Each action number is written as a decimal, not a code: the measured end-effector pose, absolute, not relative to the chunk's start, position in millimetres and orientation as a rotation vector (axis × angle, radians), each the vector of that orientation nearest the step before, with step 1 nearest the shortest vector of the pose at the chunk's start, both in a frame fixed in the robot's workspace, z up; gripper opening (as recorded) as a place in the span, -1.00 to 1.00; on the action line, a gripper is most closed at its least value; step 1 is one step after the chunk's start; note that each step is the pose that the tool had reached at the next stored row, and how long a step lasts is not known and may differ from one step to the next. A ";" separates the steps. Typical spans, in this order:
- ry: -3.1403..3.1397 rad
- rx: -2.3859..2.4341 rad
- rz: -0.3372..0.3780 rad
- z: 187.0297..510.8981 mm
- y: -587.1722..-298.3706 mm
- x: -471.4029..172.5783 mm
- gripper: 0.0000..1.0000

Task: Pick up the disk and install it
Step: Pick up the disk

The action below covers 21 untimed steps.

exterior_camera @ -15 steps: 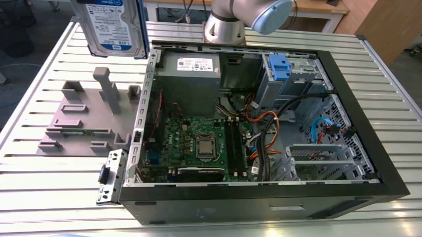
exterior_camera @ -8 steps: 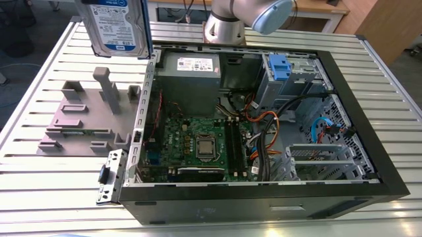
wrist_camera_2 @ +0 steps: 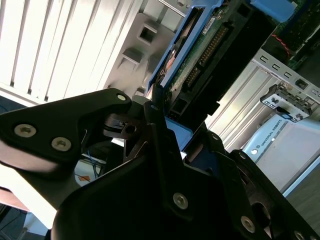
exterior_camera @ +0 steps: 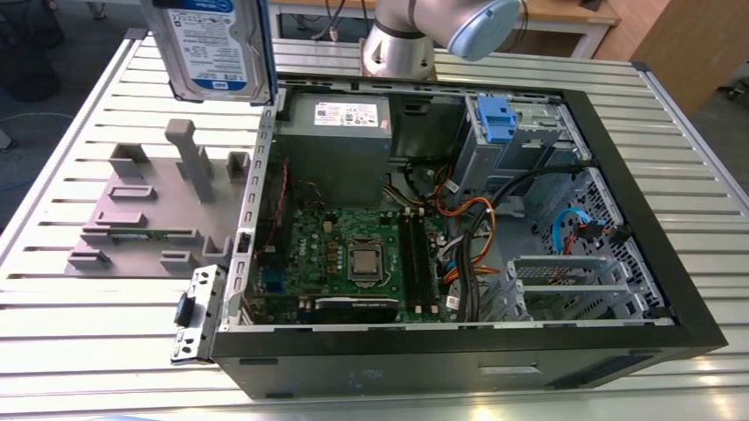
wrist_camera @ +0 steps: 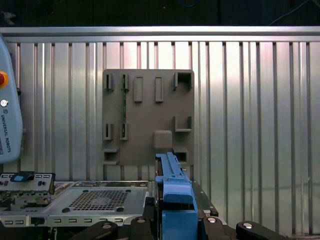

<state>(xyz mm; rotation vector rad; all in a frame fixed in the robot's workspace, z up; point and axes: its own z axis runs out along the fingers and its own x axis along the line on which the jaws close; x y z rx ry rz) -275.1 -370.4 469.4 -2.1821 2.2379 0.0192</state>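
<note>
we are judging the step in hand to be the carry toward the computer case [exterior_camera: 690, 289]. the disk [exterior_camera: 217, 48] is hanging upright in the air at the exterior view's left. it is above the grey stand [exterior_camera: 153, 206] and apart from it, just outside the case wall on that side.

to do this well, we are thinking the disk should travel high enough to pass over that wall. it should also stay away from the orange and black cables [exterior_camera: 468, 219] and the motherboard [exterior_camera: 351, 254]. we are also thinking slow, level motion matters, because the grip seems to sit at one end of the disk and a jolt could pivot it. squaring its long edge with the drive cage [exterior_camera: 497, 118] at the far corner looks sensible too.

the gripper [wrist_camera_2: 165, 120] is closed down to a narrow gap on the disk and is holding nothing else. in both wrist views the disk is running straight out from between the black fingers. the first wrist view is showing its blue bracket [wrist_camera: 175, 200] edge-on, with the stand on the slatted table [wrist_camera: 250, 100] beyond. the second wrist view is showing the circuit-board face and connector row [wrist_camera_2: 210, 45].
</note>
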 end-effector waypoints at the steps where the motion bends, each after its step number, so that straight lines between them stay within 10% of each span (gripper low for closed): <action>1: 2.238 -2.182 0.019 469.4 -370.4 -274.6 -0.26; 21: 2.238 -2.182 0.019 469.3 -370.4 -263.0 -0.26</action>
